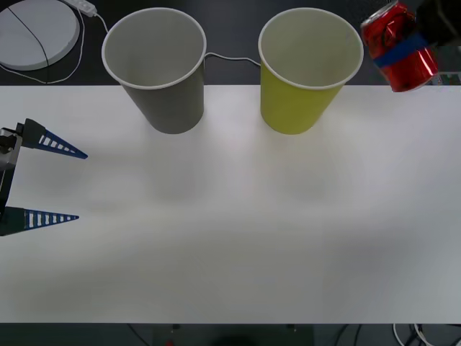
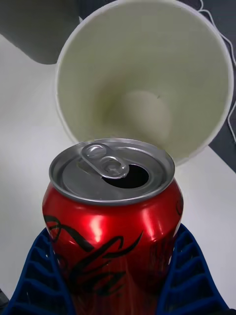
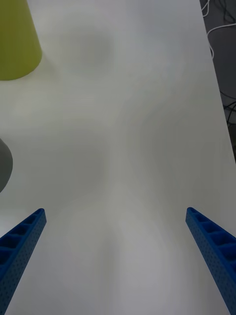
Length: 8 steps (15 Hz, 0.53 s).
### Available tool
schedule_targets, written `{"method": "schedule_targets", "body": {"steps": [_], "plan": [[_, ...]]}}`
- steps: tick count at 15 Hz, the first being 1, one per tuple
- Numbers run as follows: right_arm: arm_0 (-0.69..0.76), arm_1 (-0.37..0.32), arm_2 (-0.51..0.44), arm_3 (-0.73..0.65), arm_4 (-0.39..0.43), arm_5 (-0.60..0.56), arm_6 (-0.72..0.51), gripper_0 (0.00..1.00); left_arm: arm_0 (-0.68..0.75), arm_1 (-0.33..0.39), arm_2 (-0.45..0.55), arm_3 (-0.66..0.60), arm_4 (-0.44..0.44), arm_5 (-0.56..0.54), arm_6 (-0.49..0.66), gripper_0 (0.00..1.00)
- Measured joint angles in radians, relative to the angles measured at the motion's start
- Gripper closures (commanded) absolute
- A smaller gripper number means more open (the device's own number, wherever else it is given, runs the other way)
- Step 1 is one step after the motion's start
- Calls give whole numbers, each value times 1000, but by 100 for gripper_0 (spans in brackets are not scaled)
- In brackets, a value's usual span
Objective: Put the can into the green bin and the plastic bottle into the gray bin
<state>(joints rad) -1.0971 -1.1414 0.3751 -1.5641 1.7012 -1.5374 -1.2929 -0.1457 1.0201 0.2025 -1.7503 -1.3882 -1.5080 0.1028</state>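
Observation:
The red can [image 1: 398, 47] with a silver top hangs in the air at the far right, just right of the green bin [image 1: 310, 72], tilted. My right gripper [image 1: 405, 50] is shut on the can [image 2: 112, 216], its blue fingers [image 2: 37, 275] pressing both sides. Past the can, the green bin [image 2: 147, 83] shows its whitish inside. The gray bin [image 1: 155, 68] stands left of the green one at the table's far edge. My left gripper [image 1: 81, 186] stands open and empty at the left side of the table; its fingers [image 3: 19, 246] frame bare tabletop. The plastic bottle is out of view.
Both bins stand upright near the far edge of the white table [image 1: 238, 238]. Behind it, a white round disc [image 1: 36, 32] and a white cable [image 1: 230, 58] lie on the dark surface. The green bin [image 3: 14, 44] and gray bin [image 3: 4, 167] show beside the left gripper.

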Motion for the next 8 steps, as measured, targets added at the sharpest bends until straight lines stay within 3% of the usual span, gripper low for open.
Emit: {"method": "schedule_targets", "body": {"steps": [3,8], "plan": [[-144,105,102,135,99,0,3,100,0,0,0,0,0,0,0,0],[-281,271,160,329,225,21,79,100,0,0,0,0,0,0,0,0]]}}
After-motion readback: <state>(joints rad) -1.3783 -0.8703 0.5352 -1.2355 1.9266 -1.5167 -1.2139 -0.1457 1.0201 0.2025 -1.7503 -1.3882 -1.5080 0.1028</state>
